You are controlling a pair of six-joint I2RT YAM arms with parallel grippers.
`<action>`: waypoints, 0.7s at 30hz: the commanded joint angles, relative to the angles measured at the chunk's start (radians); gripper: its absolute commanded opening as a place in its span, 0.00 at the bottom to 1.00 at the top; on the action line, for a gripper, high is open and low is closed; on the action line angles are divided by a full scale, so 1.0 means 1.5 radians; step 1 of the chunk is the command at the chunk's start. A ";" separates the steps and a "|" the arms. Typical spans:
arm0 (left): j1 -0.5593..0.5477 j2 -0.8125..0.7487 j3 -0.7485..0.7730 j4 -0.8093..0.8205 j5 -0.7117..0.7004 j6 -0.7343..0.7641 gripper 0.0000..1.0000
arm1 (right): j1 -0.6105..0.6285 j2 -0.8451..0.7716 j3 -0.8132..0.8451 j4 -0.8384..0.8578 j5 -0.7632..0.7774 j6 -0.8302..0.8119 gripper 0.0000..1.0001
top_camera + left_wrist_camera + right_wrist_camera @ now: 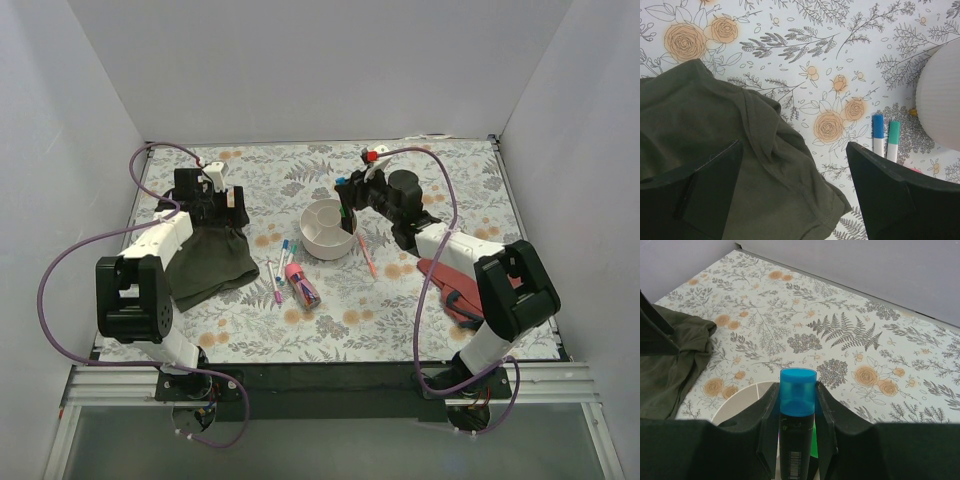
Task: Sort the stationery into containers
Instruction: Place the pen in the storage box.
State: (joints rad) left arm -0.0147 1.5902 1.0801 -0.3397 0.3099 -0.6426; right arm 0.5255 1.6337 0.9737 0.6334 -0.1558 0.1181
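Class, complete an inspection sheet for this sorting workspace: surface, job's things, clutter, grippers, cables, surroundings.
Surface: floral-patterned table.
Job's things: divided bowl mid-table; white pens, pink tube and orange-pink pen lie outside it.
Clutter: olive cloth on the left; red cloth on the right.
Grippers: left gripper open above the olive cloth's edge; right gripper shut on a blue-capped black highlighter at the bowl's edge.
Cables: purple cables loop from both arms.
Surroundings: plain white walls.

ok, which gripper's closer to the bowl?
Right. The right gripper sits over the bowl at its far rim, clamping a blue-capped highlighter; the left gripper hangs open left of it, over the olive cloth.
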 commanded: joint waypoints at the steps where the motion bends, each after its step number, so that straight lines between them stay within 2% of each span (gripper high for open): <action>1: 0.007 0.000 0.022 -0.006 -0.004 0.009 0.85 | -0.001 0.012 0.028 0.047 0.014 0.000 0.01; 11: 0.008 0.008 0.028 -0.005 -0.001 0.009 0.85 | 0.000 0.026 0.017 0.041 0.013 0.003 0.01; 15: 0.009 0.008 0.028 -0.005 -0.002 0.010 0.85 | 0.000 0.028 0.014 0.035 0.020 0.008 0.13; 21: 0.009 0.004 0.026 -0.005 -0.004 0.011 0.85 | -0.001 0.026 0.007 0.032 0.017 0.010 0.14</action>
State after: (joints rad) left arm -0.0086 1.6012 1.0893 -0.3439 0.3096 -0.6422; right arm 0.5259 1.6760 0.9733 0.6357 -0.1398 0.1284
